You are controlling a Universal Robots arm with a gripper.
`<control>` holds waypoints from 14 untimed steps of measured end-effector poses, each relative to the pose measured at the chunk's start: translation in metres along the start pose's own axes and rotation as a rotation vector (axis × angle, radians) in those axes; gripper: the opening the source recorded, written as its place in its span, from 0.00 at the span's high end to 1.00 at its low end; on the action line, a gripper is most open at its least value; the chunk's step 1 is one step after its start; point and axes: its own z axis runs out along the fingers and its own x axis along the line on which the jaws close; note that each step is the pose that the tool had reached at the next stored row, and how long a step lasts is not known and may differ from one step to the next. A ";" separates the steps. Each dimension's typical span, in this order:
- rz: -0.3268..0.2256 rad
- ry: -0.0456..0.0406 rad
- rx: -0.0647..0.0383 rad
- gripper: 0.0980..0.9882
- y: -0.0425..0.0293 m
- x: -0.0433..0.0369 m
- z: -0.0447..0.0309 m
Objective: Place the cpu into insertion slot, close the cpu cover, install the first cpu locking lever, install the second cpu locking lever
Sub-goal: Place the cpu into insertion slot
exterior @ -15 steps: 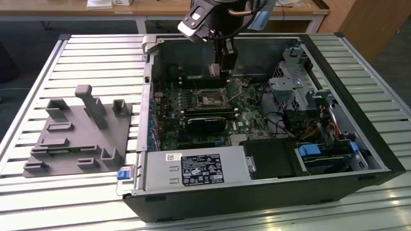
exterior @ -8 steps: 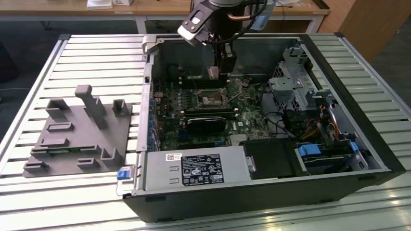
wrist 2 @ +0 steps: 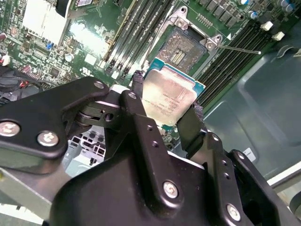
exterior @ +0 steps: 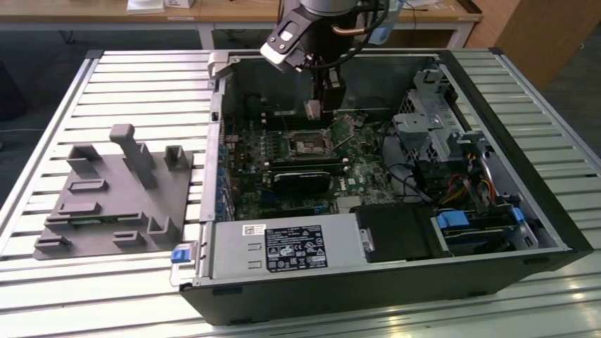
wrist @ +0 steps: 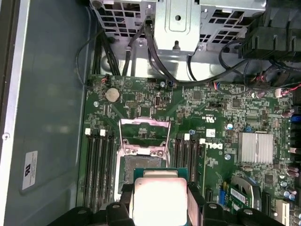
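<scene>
My gripper (exterior: 316, 105) hangs inside the open computer case, shut on the cpu (wrist 2: 168, 96), a flat square chip with a silvery top. Two black fingers (wrist 2: 139, 89) clamp opposite edges of the chip. The cpu (wrist: 159, 197) is level and held a little above the insertion slot (wrist: 141, 165), partly overlapping it in the first wrist view. The dark square slot (wrist 2: 181, 47) lies bare on the green motherboard. The cpu cover (wrist: 144, 122), a thin metal frame, stands swung open on the slot's right side in the exterior view. A thin lever rod (wrist 2: 240, 48) sticks out beside the slot.
Memory slots (wrist: 99, 165) flank the socket. A black card (exterior: 305, 176) lies just in front of it, with a power supply (exterior: 272, 250) nearer still. A drive cage (exterior: 432, 127) and cables sit on the exterior view's right. A grey fixture (exterior: 112, 190) rests outside the case.
</scene>
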 end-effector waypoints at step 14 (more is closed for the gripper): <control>0.002 -0.0002 0.000 0.51 -0.0014 0.0060 0.0230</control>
